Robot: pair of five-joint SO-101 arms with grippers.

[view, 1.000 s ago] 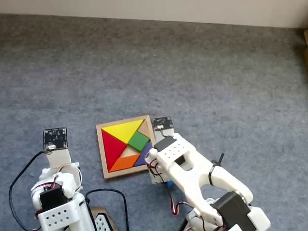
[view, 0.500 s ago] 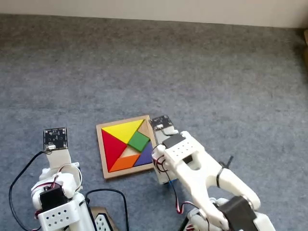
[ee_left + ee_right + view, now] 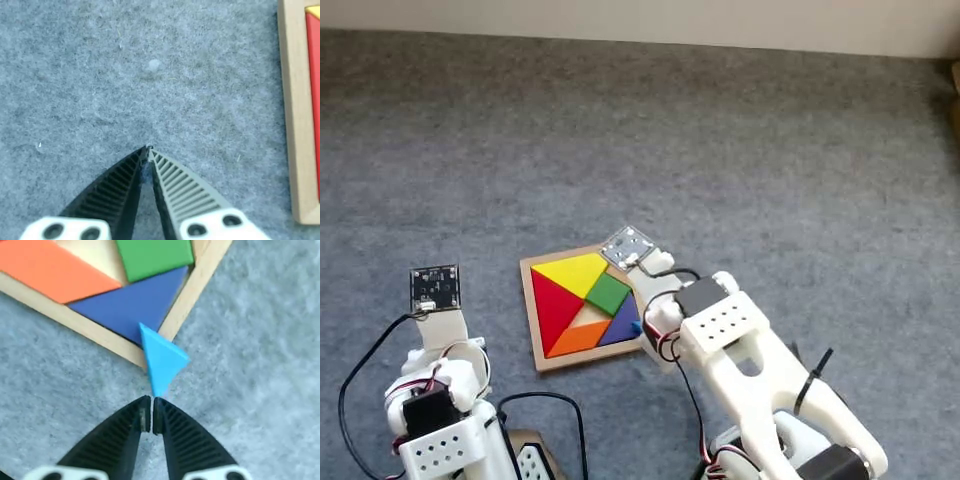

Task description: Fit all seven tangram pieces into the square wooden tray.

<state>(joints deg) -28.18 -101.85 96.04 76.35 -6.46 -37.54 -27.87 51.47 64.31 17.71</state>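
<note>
The square wooden tray (image 3: 533, 315) lies on grey carpet, holding a yellow triangle (image 3: 573, 272), a red triangle (image 3: 550, 305), a green square (image 3: 608, 293), an orange piece (image 3: 578, 339) and a dark blue triangle (image 3: 619, 329). A patch of bare wood (image 3: 95, 252) shows between them. A light blue small triangle (image 3: 162, 358) is held tilted in my right gripper over the tray rim (image 3: 200, 285) at a corner, partly over the dark blue triangle (image 3: 132, 302). My right gripper (image 3: 151, 401) is shut, its tips right at that triangle's point. My left gripper (image 3: 146, 149) is shut over bare carpet beside the tray rim (image 3: 292, 100).
The right arm's white body (image 3: 750, 360) covers the carpet at the tray's near right corner. The left arm (image 3: 430, 400) stands at the near left. A pale speck (image 3: 154, 64) lies on the carpet. Open carpet stretches toward the far wall.
The right arm's wrist has swung left over the tray corner while its body shifted right. The light blue triangle, earlier under the arm, is now held over the tray's corner. The left arm kept still.
</note>
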